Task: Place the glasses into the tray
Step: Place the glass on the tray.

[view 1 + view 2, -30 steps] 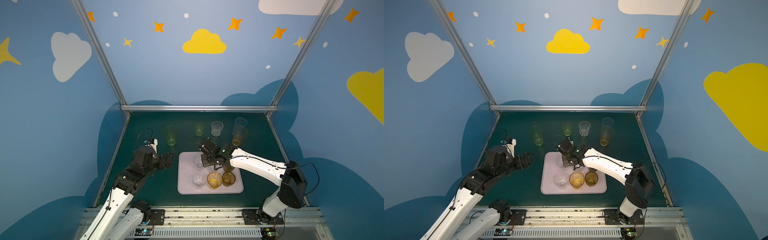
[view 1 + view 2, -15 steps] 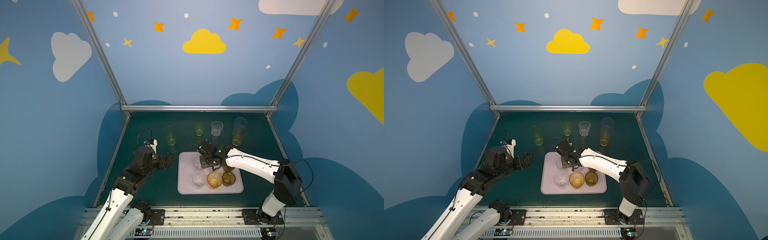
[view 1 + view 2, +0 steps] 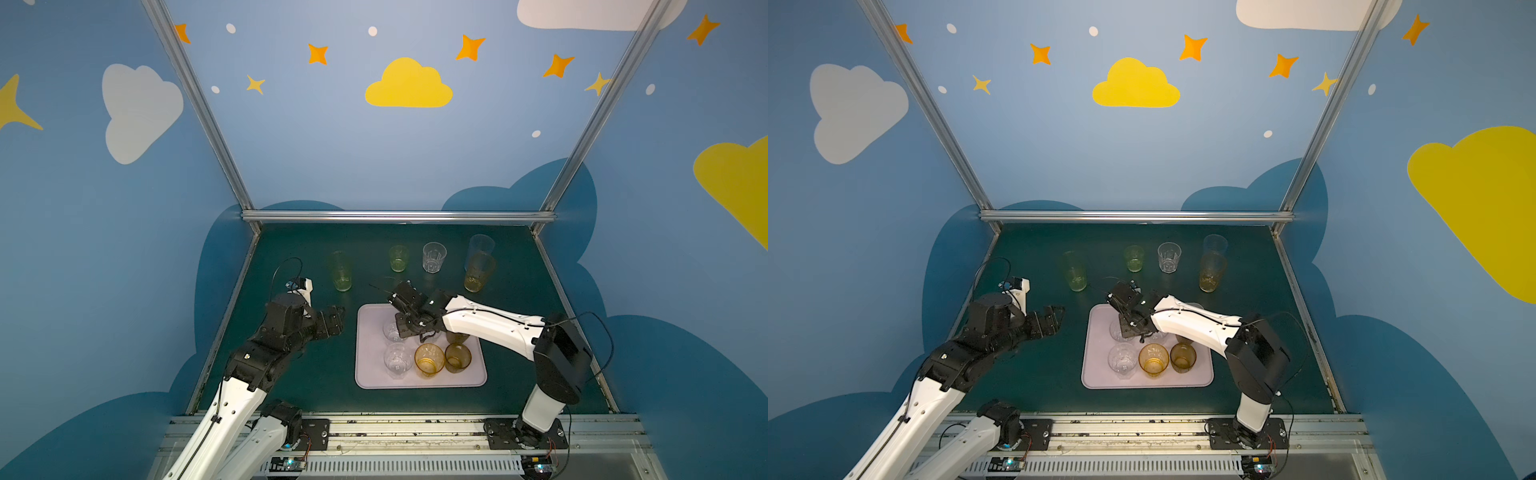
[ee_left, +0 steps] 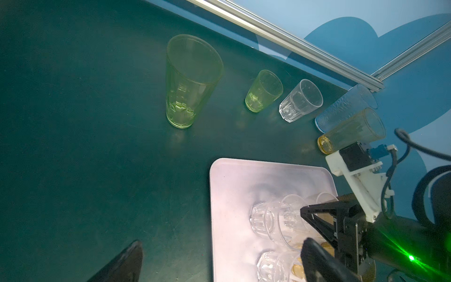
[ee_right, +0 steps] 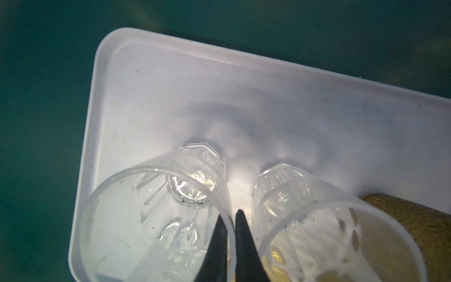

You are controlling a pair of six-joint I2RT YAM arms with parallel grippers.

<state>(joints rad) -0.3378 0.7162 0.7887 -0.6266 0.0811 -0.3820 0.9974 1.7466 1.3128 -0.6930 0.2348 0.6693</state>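
Carefully: right tool (image 5: 230,214) narrow astride clear glass (image 5: 136,219) rim, grip unclear, glass standing in tray (image 5: 170,85), far-left part. Risks tipping it onto neighbouring glass (image 5: 317,219) if withdrawn skewed. Left tool (image 3: 337,320) wide, beside tray.

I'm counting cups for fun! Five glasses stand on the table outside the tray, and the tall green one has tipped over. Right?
Not quite: the tall green glass stands upright, as the left wrist view shows. The count of five on the table, outside the tray, is right.
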